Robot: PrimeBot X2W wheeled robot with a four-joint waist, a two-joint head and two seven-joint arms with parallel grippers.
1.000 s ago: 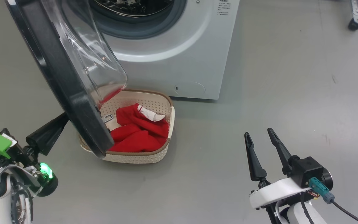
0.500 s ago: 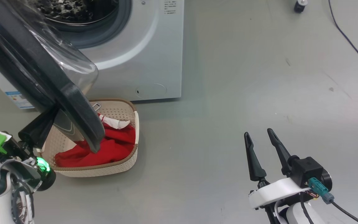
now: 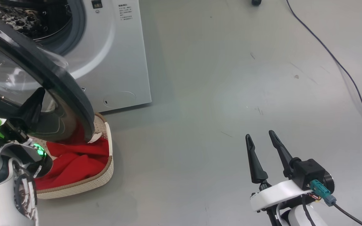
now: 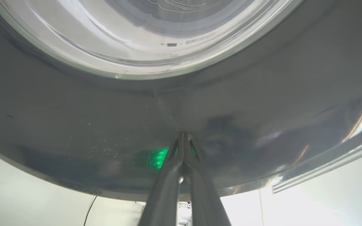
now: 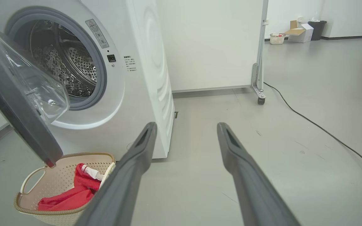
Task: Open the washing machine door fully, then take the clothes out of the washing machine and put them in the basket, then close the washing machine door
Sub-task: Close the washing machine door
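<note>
We see the washing machine (image 5: 143, 62) on the grey floor (image 3: 215, 94), its door (image 5: 14, 106) hanging half open above the basket (image 5: 62, 175). The red clothes (image 5: 71, 197) lie heaped inside that basket. Our left claw (image 4: 183, 139), fingers pressed together, has its tips against the door's black rim. Our right claw (image 3: 259, 135) hovers well apart, fingers spread, holding nothing.

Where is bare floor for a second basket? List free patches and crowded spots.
Free: the wide floor between the washer and the cable, ahead of the open right pincer. Crowded: the washer's front, where the open door hangs over the basket of clothes, with the shut left pincer at the door's rim.
</note>
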